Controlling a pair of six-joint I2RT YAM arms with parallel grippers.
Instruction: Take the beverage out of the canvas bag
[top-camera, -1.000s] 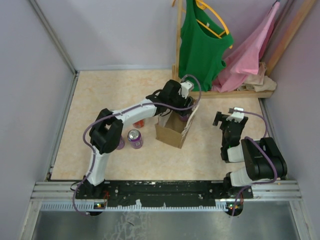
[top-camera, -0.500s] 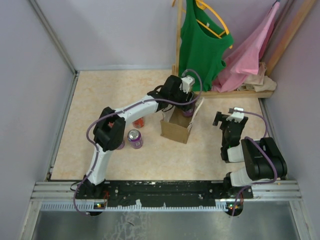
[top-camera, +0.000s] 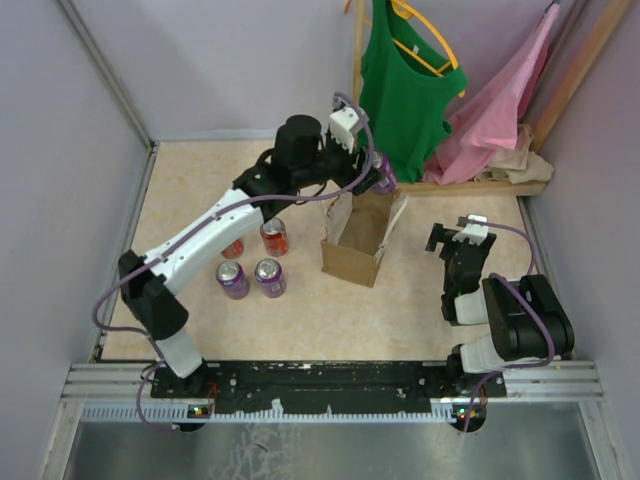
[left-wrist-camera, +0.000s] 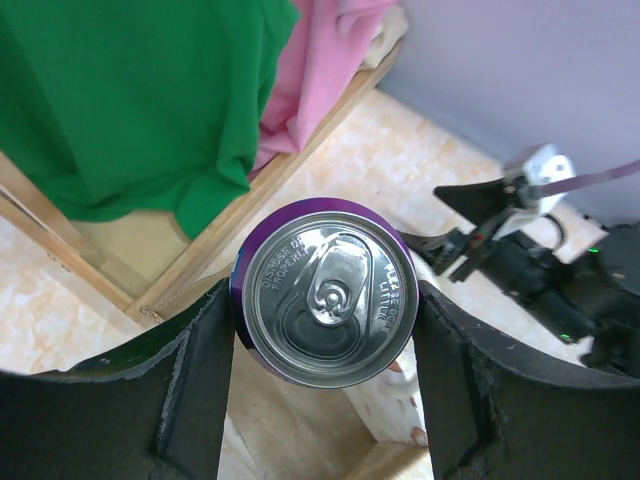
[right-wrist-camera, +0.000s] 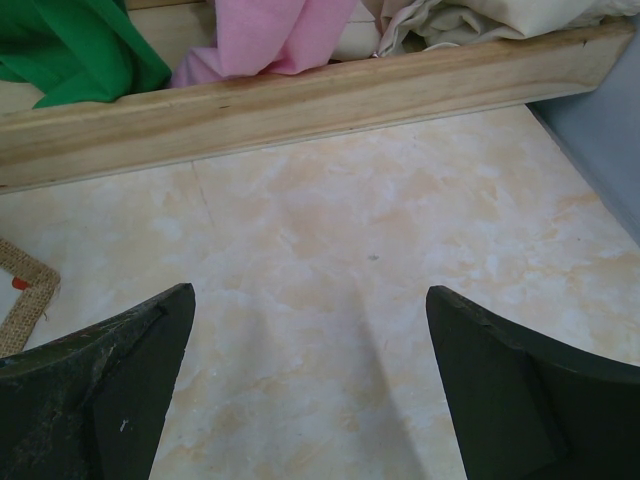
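The can (left-wrist-camera: 325, 290) is showing small embossed lettering on its lid, around the tab: seemingly "DISPOSE PROPERLY" on the left and "PLEASE DON'T LITTER" on the right. The other cans (top-camera: 270, 277) are showing labels too small to read.

**Two Black-and-White Arms With Purple Cables**

The left arm (top-camera: 205, 240) has long white parts and chunky black joints. A thin purple cable (top-camera: 104, 300) loops along it. A small white box (top-camera: 344, 122) sits near its far end. The right arm (top-camera: 515, 320) is mostly black with some white parts, and it has a purple cable too. Both arms stand on a black rail (top-camera: 320, 378). The left gripper (left-wrist-camera: 325, 310) and the right gripper (right-wrist-camera: 308, 295) have thick, dark fingers with rough edges.
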